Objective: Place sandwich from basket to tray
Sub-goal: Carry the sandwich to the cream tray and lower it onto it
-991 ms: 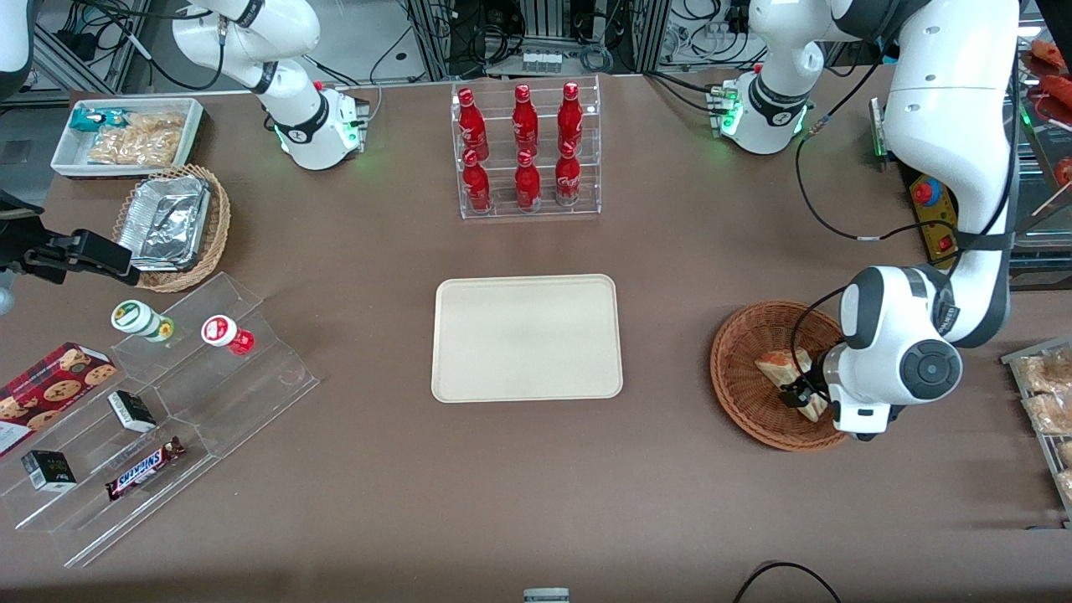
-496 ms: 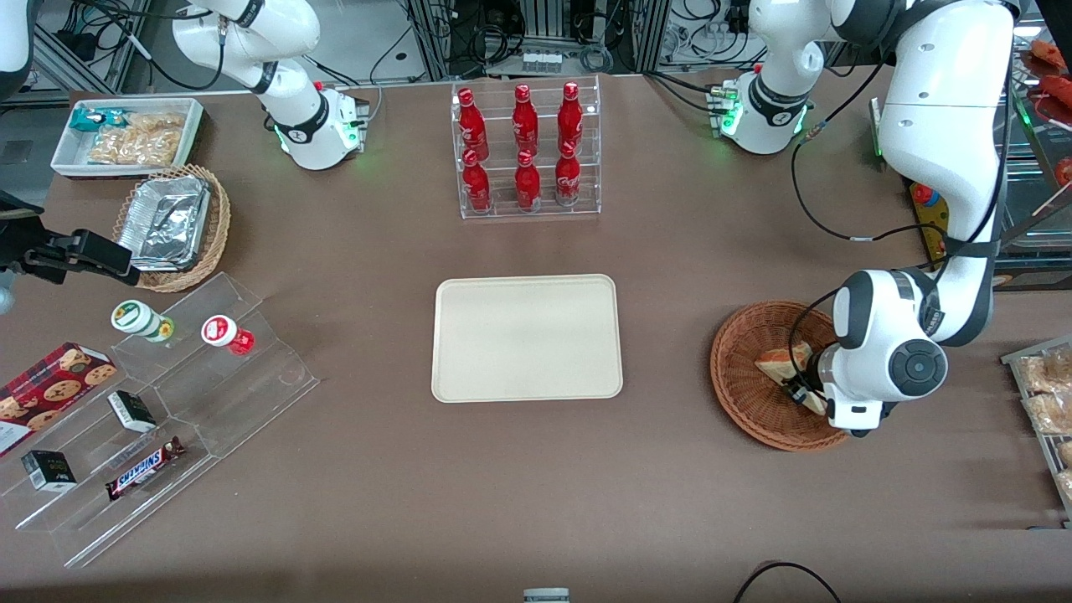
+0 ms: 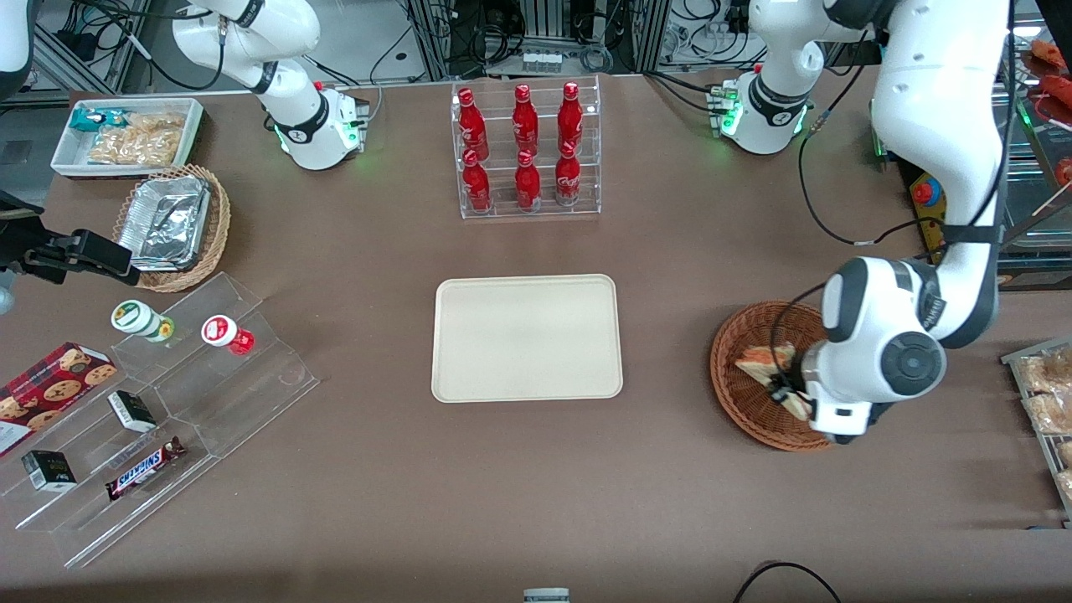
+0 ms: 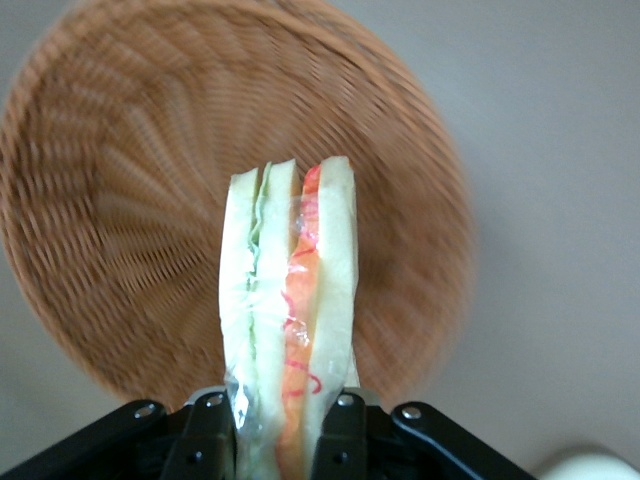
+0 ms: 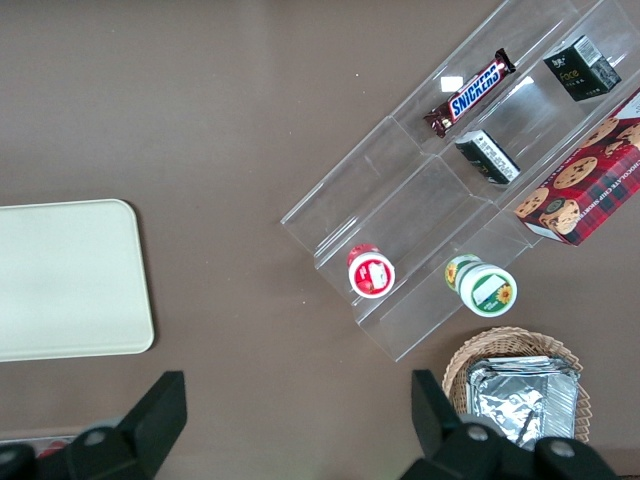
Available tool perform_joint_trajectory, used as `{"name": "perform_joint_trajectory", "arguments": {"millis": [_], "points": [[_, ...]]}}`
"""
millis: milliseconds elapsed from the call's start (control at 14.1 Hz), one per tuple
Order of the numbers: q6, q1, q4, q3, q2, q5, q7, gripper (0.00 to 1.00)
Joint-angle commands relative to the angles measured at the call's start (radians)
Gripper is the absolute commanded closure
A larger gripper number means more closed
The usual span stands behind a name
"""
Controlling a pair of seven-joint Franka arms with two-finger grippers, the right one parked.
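My gripper (image 4: 276, 440) (image 3: 783, 394) is shut on the sandwich (image 4: 290, 310) (image 3: 764, 360), a clear-wrapped wedge of white bread with green and orange-pink filling. Both black fingers (image 4: 340, 435) press on its bread sides. The sandwich is still within the round reddish-brown wicker basket (image 4: 120, 200) (image 3: 741, 402). The cream tray (image 3: 527, 337) lies bare at the middle of the table, toward the parked arm's end from the basket. A corner of the tray (image 4: 590, 468) shows in the left wrist view.
An acrylic rack of red bottles (image 3: 526, 146) stands farther from the front camera than the tray. Bagged pastries (image 3: 1047, 394) lie at the working arm's table edge. A clear stepped shelf with snacks (image 3: 159, 410), a foil-container basket (image 3: 172, 226) and a white bin (image 3: 126, 134) sit toward the parked arm's end.
The gripper has closed on the sandwich in the basket and drifted slightly toward the tray. The arm's upper links have swung upward.
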Motion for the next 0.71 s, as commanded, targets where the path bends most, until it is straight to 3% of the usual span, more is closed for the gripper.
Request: {"name": "perform_joint_trajectory", "arguments": {"millis": [0, 354, 637], "points": [[-0.047, -0.163, 0.094, 0.005, 0.032, -0.003, -0.102, 0.82], [-0.03, -0.406, 0.307, -0.004, 0.23, 0.008, -0.098, 0.82], [0.035, -0.483, 0.403, -0.041, 0.344, 0.003, 0.006, 0.81]]}}
